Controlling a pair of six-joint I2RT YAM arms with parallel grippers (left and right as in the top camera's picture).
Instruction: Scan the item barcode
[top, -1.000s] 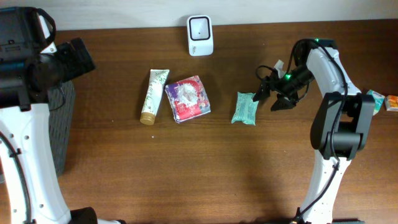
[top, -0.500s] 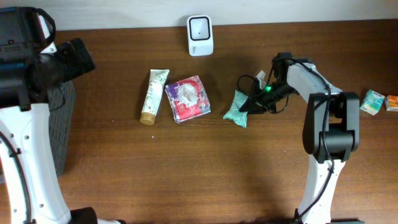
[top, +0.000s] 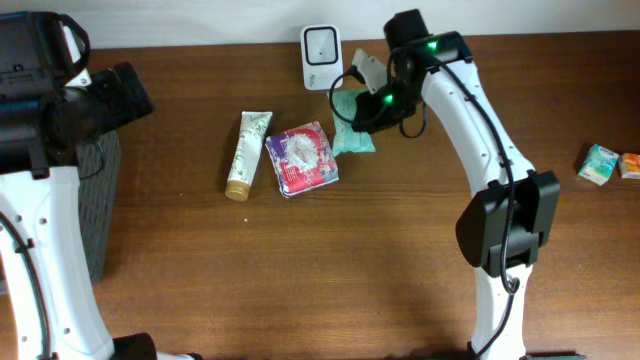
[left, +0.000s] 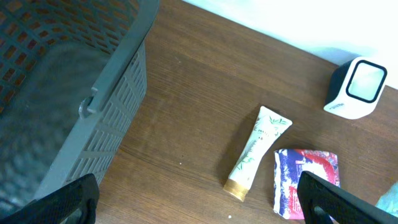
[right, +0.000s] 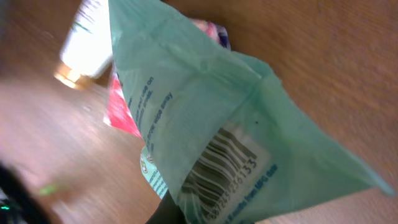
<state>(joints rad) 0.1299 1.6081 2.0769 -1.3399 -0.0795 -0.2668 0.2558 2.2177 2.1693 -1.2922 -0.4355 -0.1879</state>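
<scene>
The right gripper (top: 368, 113) is clamped on a pale green packet (top: 349, 124), pinching it at one edge. In the overhead view the packet sits just below and slightly right of the white scanner (top: 322, 57), close to the scanner's front but not touching it. From the right wrist camera the green packet (right: 205, 118) fills most of the frame. It is crumpled and tilted, and a black barcode (right: 222, 167) on a white panel faces that camera. Only a dark sliver of a finger (right: 168, 214) shows at the bottom edge.

A red and blue pack (top: 305, 158) lies flat on the brown surface (top: 330, 260), below and a little left of the scanner. The hanging packet's lower edge is just beside the pack's upper right corner. A cream tube (top: 248, 153) with a gold cap lies further left of the scanner, alongside the pack, cap end pointing away from the scanner. Two small items (top: 600, 163) rest well to the scanner's right, near the surface's edge.

The left gripper (left: 198, 186) has its jaws wide apart, holding nothing, and is well left of the scanner. Its fingers (left: 68, 200) show in the lower corners of the left wrist view, with a grey basket (left: 74, 81) below it.
</scene>
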